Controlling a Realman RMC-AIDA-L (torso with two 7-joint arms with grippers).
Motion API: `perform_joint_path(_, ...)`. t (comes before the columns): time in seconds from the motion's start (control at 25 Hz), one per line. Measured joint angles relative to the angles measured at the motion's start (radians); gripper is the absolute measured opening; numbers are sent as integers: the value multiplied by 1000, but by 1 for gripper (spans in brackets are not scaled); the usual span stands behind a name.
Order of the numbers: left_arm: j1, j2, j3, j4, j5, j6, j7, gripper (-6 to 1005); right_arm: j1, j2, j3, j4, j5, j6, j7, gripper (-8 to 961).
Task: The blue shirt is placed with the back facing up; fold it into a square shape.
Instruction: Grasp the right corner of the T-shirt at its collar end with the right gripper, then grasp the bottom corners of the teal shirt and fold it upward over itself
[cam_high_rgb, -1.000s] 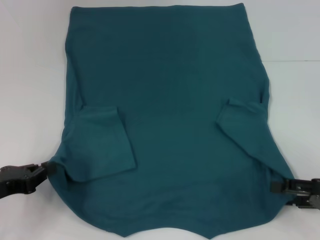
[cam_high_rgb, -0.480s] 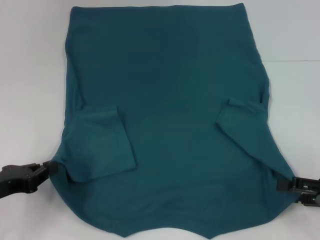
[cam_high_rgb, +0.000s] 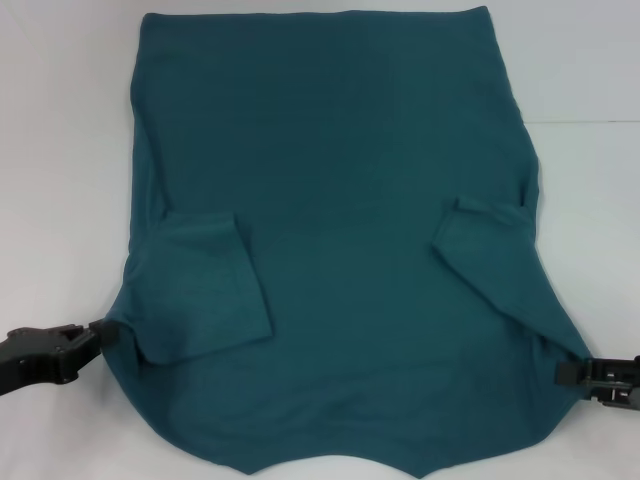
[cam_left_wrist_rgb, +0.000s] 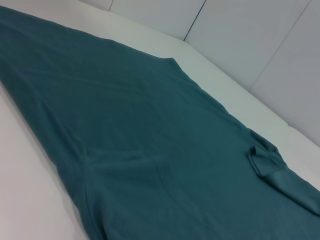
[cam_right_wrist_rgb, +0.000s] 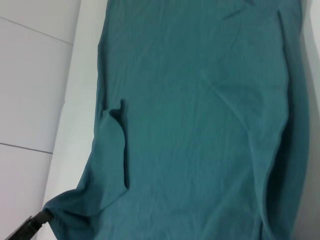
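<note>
Folding blue shirt (cam_high_rgb: 340, 250): sleeves tucked in, body unfolded; L gripper (cam_high_rgb: 92, 335) pinches shoulder edge, R gripper (cam_high_rgb: 562, 370) closing on the other.

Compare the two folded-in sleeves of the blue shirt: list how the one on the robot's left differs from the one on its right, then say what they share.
The left sleeve shows as a broad, nearly whole flap lying flat on the blue shirt; the right sleeve shows as a narrower flap. The left sleeve's cuff edge runs long and straight; the right sleeve's cuff end is bunched into a small ridge. Both are the same teal, folded inward over the shirt's plain side.
</note>
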Motion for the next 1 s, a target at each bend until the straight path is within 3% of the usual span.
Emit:
perform_joint_path(0.2,-1,0,0,-2,0,-2,0,25,-8,-2,0,-6,-1,21,-2,558)
perform_joint_path(0.28,-2,0,0,-3,0,-3,0,25,-9,-3,0,-4,-2,27,-2,347)
perform_joint_path(0.52,-5,1,0,-4,0,-3,-1,25,-12,1,-2,-8,-13,29,-10,101)
perform_joint_path(1.0,8,2,-9,6,8,10,-48,25,-47,-7,15,-11,-8,23,-78,34)
